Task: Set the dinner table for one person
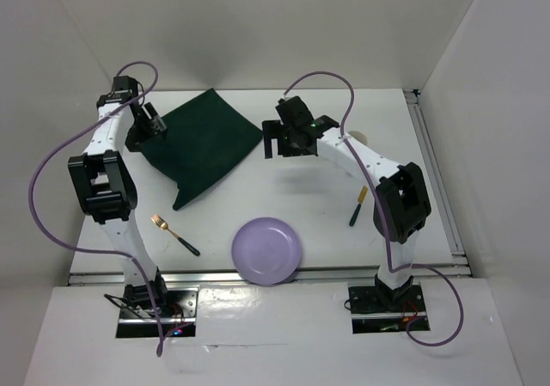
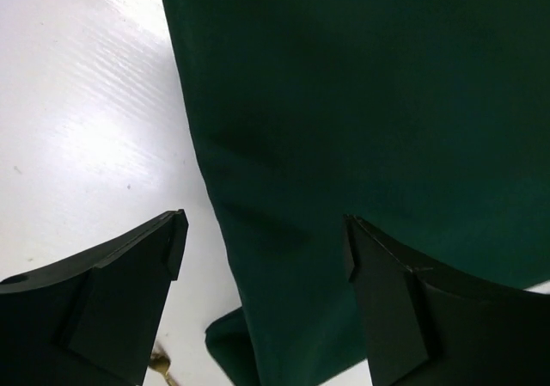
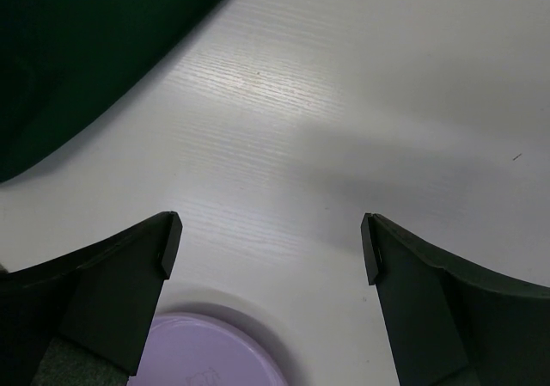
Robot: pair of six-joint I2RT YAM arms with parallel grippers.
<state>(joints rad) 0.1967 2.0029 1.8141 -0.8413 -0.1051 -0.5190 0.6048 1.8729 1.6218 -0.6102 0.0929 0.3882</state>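
Note:
The dinner table (image 1: 258, 193) is a white top. A dark green cloth (image 1: 206, 141) lies rumpled at its back left, one corner folded under. My left gripper (image 1: 153, 128) hovers open over the cloth's left edge; in the left wrist view the cloth (image 2: 361, 128) fills the space between and beyond the gripper (image 2: 265, 240). My right gripper (image 1: 279, 148) hangs open above bare table just right of the cloth, nothing in it. The right wrist view shows that gripper (image 3: 271, 248) over white table (image 3: 344, 102), the purple plate (image 3: 206, 356) below and the cloth (image 3: 77, 51) at the upper left.
A purple plate (image 1: 266, 250) sits at the near edge, centre. A gold fork (image 1: 174, 234) with a dark handle lies left of it; its tip (image 2: 159, 367) shows in the left wrist view. A knife (image 1: 357, 207) lies by the right arm. A beige round thing (image 1: 360, 137) peeks out behind that arm.

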